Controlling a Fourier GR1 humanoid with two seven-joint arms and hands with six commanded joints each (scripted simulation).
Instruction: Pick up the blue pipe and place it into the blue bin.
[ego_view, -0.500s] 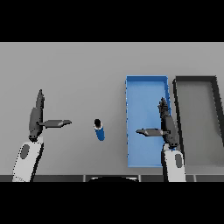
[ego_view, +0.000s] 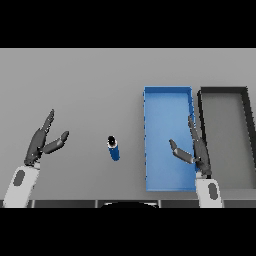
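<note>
Blue pipe (ego_view: 114, 148) lies untouched mid-table, nearer its front edge. Your right hand (ego_view: 196, 150) hovers over the blue bin (ego_view: 150, 125), fingers released. Left hand (ego_view: 41, 142) is likely readying a reach, released too.

Perhaps a lab: bare grey table (ego_view: 75, 80), sorting bins (ego_view: 222, 91).

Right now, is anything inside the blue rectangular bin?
The blue rectangular bin shows only bare blue floor; no object lies in it. The right hand hangs over its right side and covers a strip of floor there. The short blue pipe is on the grey table.
</note>
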